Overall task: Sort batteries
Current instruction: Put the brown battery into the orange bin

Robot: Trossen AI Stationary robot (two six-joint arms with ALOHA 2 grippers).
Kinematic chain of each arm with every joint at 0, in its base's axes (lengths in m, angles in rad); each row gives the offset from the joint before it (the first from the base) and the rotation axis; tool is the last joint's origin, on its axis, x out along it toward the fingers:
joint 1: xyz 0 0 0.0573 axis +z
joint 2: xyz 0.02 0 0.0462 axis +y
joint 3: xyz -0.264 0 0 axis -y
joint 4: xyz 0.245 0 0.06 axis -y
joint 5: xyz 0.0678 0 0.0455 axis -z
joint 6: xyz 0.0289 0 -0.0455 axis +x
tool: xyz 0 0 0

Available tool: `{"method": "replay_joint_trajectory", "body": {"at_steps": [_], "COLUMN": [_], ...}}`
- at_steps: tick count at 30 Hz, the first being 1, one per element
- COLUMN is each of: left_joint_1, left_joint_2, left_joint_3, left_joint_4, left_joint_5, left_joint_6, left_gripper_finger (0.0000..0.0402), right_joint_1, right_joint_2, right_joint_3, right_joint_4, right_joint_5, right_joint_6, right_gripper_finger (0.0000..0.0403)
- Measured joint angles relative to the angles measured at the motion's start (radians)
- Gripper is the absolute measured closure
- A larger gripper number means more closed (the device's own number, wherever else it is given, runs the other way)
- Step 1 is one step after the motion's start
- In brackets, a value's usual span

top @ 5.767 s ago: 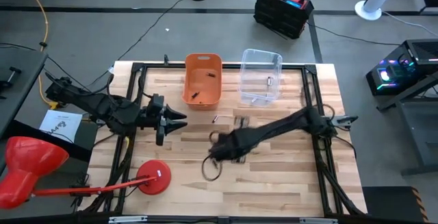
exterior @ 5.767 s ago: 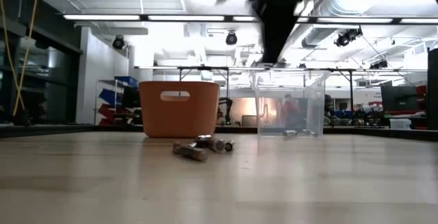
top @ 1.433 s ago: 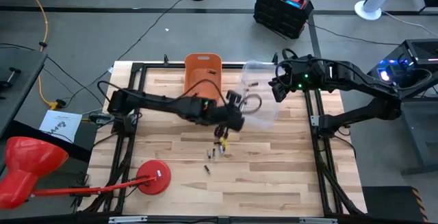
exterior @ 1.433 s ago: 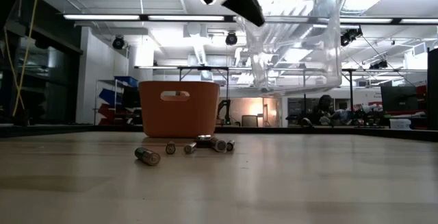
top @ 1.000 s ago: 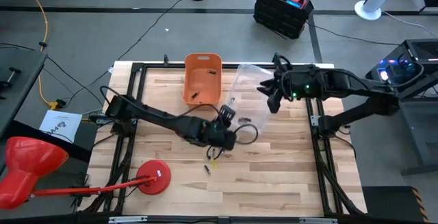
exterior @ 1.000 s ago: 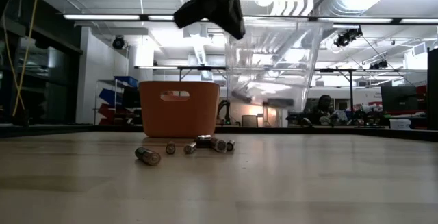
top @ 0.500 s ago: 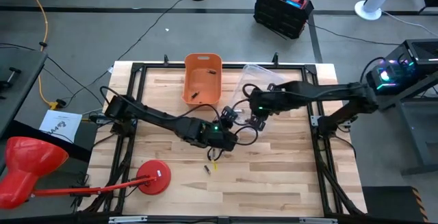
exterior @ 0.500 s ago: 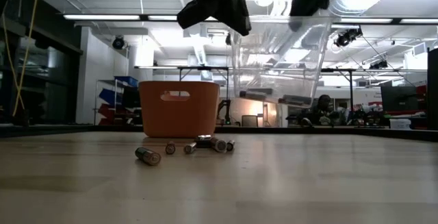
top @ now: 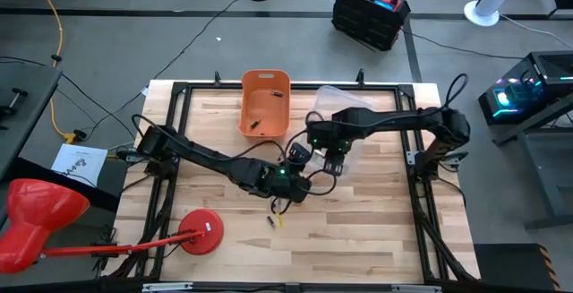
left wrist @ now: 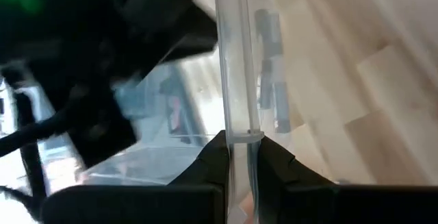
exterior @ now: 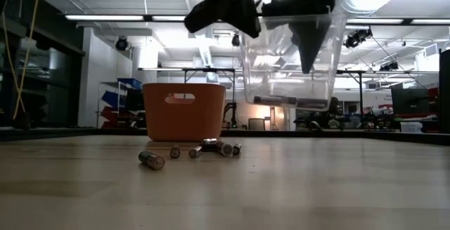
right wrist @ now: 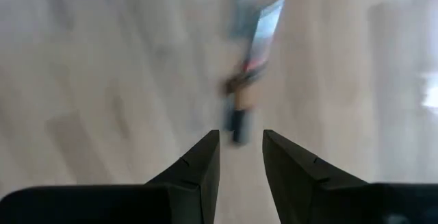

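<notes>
— What do our jaws hold?
— Our left gripper (left wrist: 237, 157) is clamped on the rim of the clear bin (exterior: 292, 61), which hangs above the table (top: 376, 230). Our right gripper (right wrist: 239, 148) has its fingers parted, gripping nothing.
— And the batteries?
— Two lie inside the lifted bin; several batteries (exterior: 184, 152) rest on the wood before the orange bin (exterior: 184, 110).

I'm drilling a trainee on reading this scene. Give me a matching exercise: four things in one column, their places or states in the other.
1 clear bin
2 orange bin
3 loose batteries
4 left gripper

A standing on the table
B lying on the wood, in front of the orange bin
C up in the air, off the table
D clamped on a clear wall

Pairs: 1-C, 2-A, 3-B, 4-D
</notes>
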Motion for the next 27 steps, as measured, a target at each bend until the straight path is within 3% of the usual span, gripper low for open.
{"method": "replay_joint_trajectory", "body": {"at_steps": [4, 8, 14, 25, 27], "left_joint_1": [-0.022, -0.045, -0.039, -0.023, -0.018], "left_joint_2": [0.000, -0.002, -0.016, -0.096, -0.099], "left_joint_3": [0.001, 0.001, -0.001, -0.003, -0.003], "left_joint_4": [0.007, 0.038, 0.122, 0.135, 0.115], "left_joint_5": [-0.037, -0.022, -0.071, -0.050, -0.005], "left_joint_6": [0.037, 0.077, 0.136, 0.222, 0.214], "left_gripper_finger": [0.0377, 0.0377, 0.0377, 0.0377, 0.0377], "right_joint_1": [-0.026, -0.057, -0.067, -0.049, -0.037], "right_joint_2": [0.017, 0.016, 0.020, 0.025, 0.026], "right_joint_3": [0.000, 0.000, 0.002, 0.006, 0.003], "right_joint_4": [-0.077, -0.084, -0.033, -0.012, 0.003], "right_joint_5": [-0.093, -0.033, -0.065, -0.052, -0.055], "right_joint_6": [-0.100, -0.130, -0.193, -0.353, -0.390], "right_gripper_finger": [0.0297, 0.0297, 0.0297, 0.0297, 0.0297]}}
